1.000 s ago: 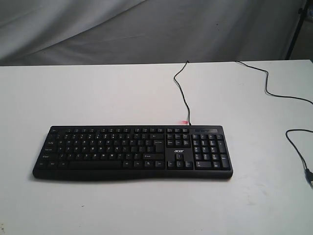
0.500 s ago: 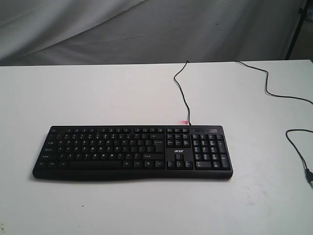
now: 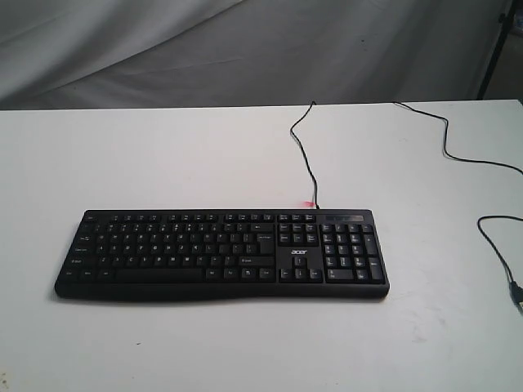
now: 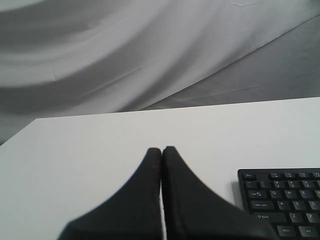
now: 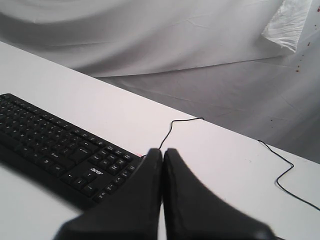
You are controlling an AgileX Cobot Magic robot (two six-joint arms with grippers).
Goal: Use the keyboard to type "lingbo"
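The black keyboard (image 3: 221,253) with white-lettered keys, a number pad and an "acer" logo lies across the middle of the white table (image 3: 163,155). Neither arm shows in the exterior view. In the left wrist view my left gripper (image 4: 162,149) is shut and empty, hovering off the keyboard's Esc-side end (image 4: 280,200). In the right wrist view my right gripper (image 5: 163,150) is shut and empty, above the table beside the number-pad end of the keyboard (image 5: 55,145).
The keyboard's thin black cable (image 3: 304,155) runs from its back edge to the table's far side. A second black cable (image 3: 482,204) snakes along the right edge, ending in a plug (image 3: 517,292). Grey cloth (image 3: 245,49) hangs behind the table.
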